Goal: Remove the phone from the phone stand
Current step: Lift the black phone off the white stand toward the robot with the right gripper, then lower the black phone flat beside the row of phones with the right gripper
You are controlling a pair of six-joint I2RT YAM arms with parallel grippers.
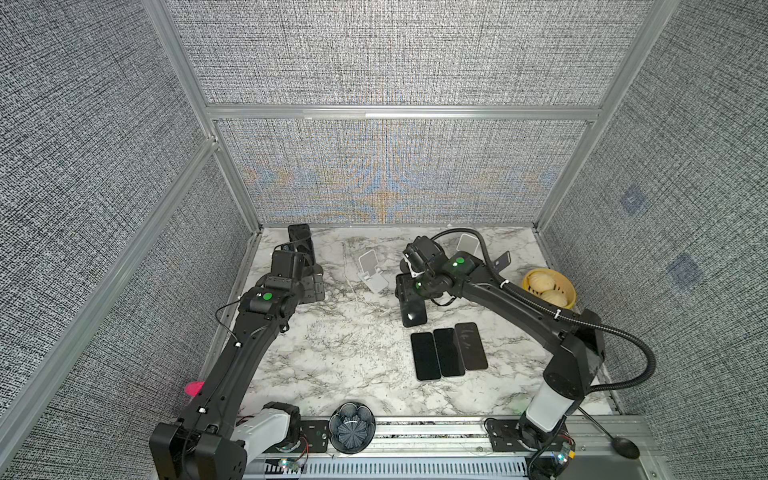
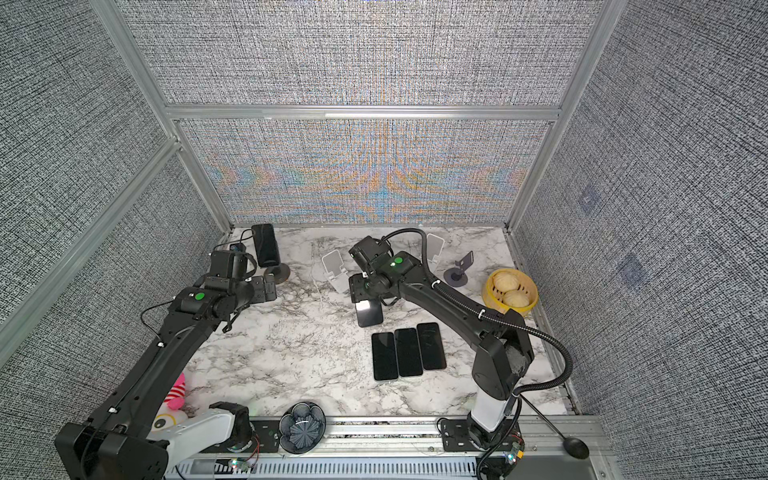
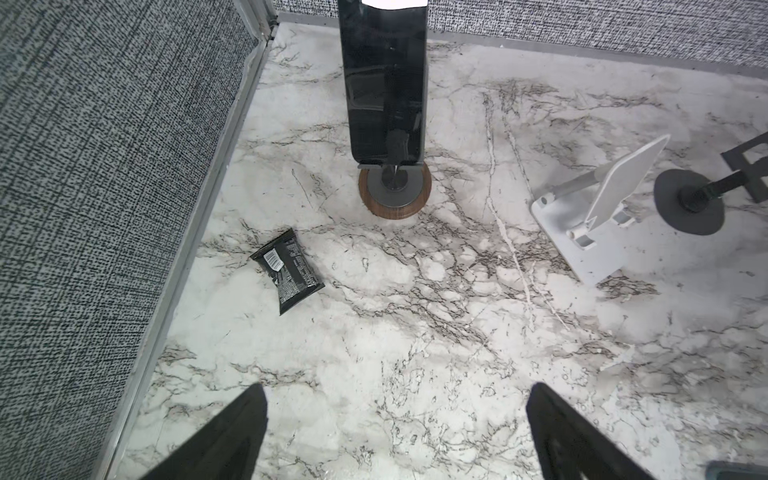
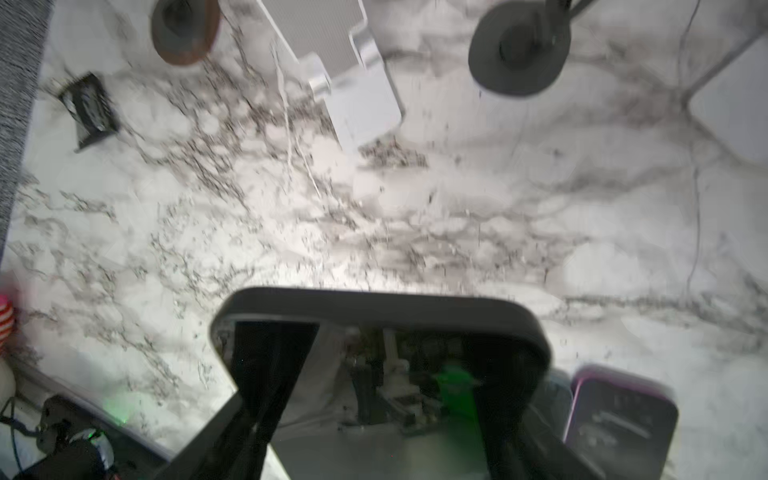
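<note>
Phone (image 4: 374,305) clamped in right gripper (image 4: 386,349), apart from white stand (image 4: 357,99)

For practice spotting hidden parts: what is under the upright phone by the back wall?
A round stand base with a wooden rim, on the marble table. The upright phone covers most of the stand's upright part.

Five phones (image 1: 448,352), five phone stands (image 1: 372,272), two buns (image 1: 540,280), one basket (image 1: 572,291), one bowl (image 1: 336,419), one packet (image 3: 286,270), one spoon (image 1: 625,448).

Standing phone (image 3: 384,83) loses its top at the edge (right wrist view blurred).
</note>
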